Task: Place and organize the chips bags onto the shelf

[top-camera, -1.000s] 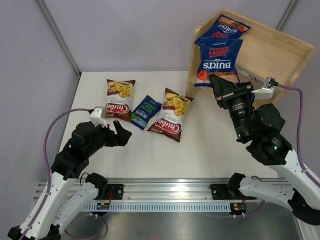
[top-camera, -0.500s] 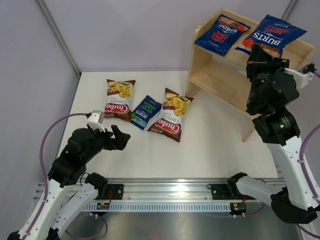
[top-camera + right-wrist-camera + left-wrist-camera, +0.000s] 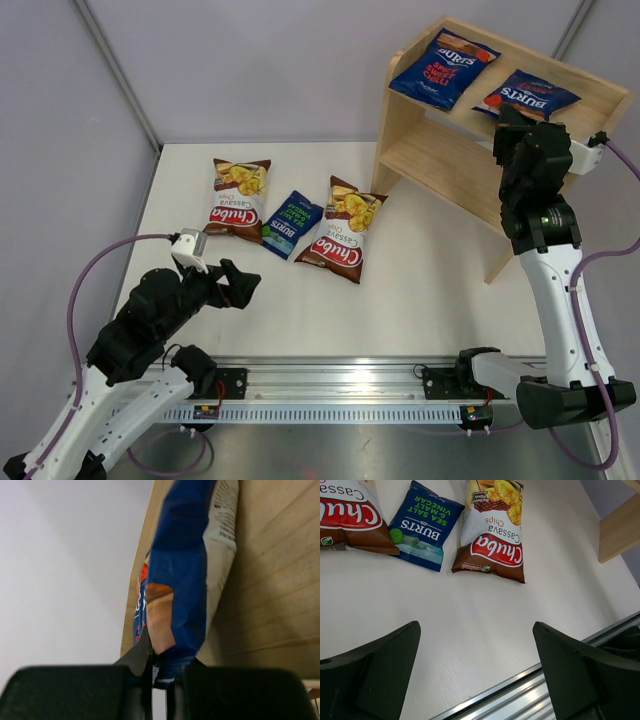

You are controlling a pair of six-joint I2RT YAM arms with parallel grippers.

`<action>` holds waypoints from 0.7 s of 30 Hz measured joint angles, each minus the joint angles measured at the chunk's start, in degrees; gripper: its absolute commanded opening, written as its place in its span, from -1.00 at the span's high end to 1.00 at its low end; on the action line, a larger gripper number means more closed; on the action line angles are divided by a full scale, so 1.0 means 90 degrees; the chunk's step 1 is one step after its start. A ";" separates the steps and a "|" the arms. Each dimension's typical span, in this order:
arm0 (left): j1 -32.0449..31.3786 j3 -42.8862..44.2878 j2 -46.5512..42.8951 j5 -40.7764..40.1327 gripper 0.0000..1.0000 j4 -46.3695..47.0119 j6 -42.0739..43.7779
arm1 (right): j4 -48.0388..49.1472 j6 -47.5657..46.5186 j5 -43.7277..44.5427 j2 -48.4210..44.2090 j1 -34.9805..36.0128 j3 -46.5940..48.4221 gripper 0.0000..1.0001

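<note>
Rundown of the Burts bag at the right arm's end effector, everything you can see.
The red-accented Burts bag is small, made of glossy dark blue film with white lettering and a pale printed back. It lies front up on the top tier of the shelf, right of a second Burts bag. The right end effector is pinched shut on its near edge.

Two Burts bags [image 3: 443,66] [image 3: 530,95] lie atop the shelf [image 3: 440,160]; three other bags [image 3: 238,198] [image 3: 291,224] [image 3: 343,230] lie leftward on the table [image 3: 430,270].
</note>
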 measured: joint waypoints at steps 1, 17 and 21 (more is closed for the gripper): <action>0.0000 0.0000 -0.0007 -0.0022 -0.98 0.0000 -0.0002 | 0.0075 0.0019 -0.0039 0.0027 -0.0049 -0.0002 1.00; -0.0005 0.0000 -0.0010 -0.0061 -0.98 -0.0010 -0.0015 | 0.0406 0.0459 -0.0741 0.0622 -0.0090 -0.0010 0.89; -0.0005 0.0000 -0.0010 -0.0061 -0.98 -0.0012 -0.0015 | 0.0279 0.0627 -0.0733 0.0566 -0.0090 -0.0012 0.56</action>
